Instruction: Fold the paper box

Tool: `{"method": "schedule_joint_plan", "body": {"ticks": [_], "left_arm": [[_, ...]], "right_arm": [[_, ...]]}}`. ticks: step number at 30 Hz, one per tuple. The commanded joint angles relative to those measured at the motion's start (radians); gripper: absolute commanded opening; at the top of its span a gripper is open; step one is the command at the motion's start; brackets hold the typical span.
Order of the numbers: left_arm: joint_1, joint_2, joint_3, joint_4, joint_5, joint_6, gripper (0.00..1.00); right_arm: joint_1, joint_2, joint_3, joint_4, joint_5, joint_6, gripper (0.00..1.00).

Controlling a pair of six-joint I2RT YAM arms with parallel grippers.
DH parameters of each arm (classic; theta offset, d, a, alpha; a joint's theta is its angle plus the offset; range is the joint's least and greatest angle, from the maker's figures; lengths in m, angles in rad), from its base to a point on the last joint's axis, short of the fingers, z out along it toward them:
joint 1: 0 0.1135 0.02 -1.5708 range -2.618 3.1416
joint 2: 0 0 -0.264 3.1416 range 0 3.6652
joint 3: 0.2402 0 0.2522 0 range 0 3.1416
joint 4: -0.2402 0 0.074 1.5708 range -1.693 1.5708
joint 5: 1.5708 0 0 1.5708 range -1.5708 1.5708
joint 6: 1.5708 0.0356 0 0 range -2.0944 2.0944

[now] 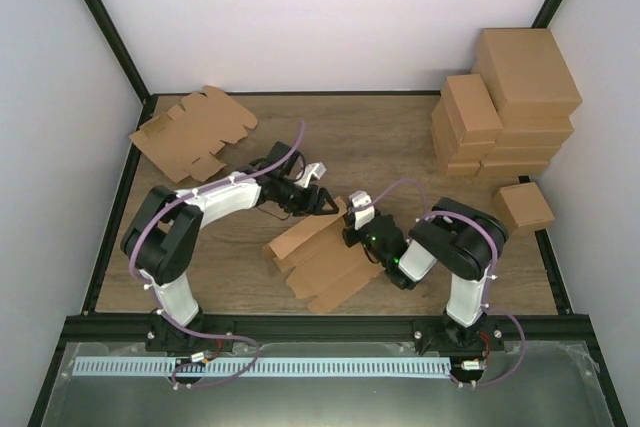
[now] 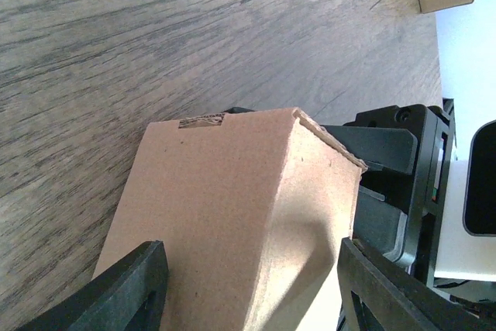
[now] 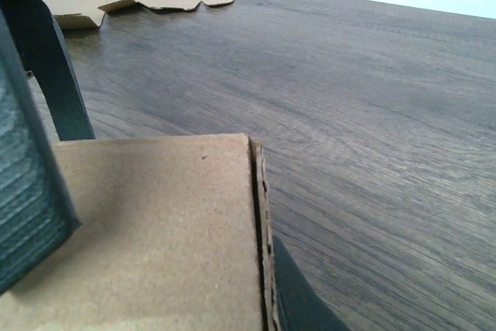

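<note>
The thin brown die-cut cardboard paper box (image 1: pixel 322 257) lies half-folded on the wooden surface (image 1: pixel 400 137). One raised panel sits between the wide-spread left jaws. Another edge lies across the right jaws, and I cannot tell whether they grip it. If one side pushes while the other is loose, the panel may well spring flat or crease off its score. Nothing shows inside the box. The stacked plain brown cartons (image 1: pixel 505 107), well beyond the right jaws, are closed, their contents hidden.

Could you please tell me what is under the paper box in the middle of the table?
Around the paper box only the wooden table shows. The patch directly beneath it is covered by the cardboard, so whatever may lie there cannot be seen.
</note>
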Motion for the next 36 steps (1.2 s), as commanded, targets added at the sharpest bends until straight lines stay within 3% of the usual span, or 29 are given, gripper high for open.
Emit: {"method": "schedule_joint_plan", "body": {"ticks": [1,6,9,12,17,24,28,36], "left_arm": [[-0.007,-0.018,-0.017,0.005,0.077,-0.009,0.63],[-0.006,-0.063,-0.015,0.002,0.001,-0.008,0.72],[-0.007,-0.104,-0.005,-0.018,-0.046,0.003,0.9],[-0.007,-0.148,0.002,-0.036,-0.074,0.016,1.0],[-0.007,-0.237,-0.011,-0.054,-0.132,0.019,1.0],[-0.007,-0.345,-0.043,-0.108,-0.206,0.038,1.0],[-0.007,-0.421,-0.075,-0.134,-0.268,0.045,1.0],[-0.007,-0.602,-0.143,-0.178,-0.394,0.026,1.0]], "right_arm": [[-0.003,0.0,0.046,0.006,0.048,0.023,0.02],[-0.003,-0.039,0.036,-0.031,0.042,0.034,0.13],[-0.002,-0.079,0.021,-0.06,0.046,0.042,0.21],[-0.003,-0.112,0.011,-0.094,0.045,0.045,0.23],[-0.002,-0.128,-0.011,-0.112,0.049,0.056,0.23],[-0.003,-0.109,0.0,-0.126,0.043,0.067,0.13],[-0.003,-0.096,0.014,-0.126,0.032,0.055,0.12],[-0.012,-0.066,0.032,-0.074,-0.023,0.002,0.32]]}}
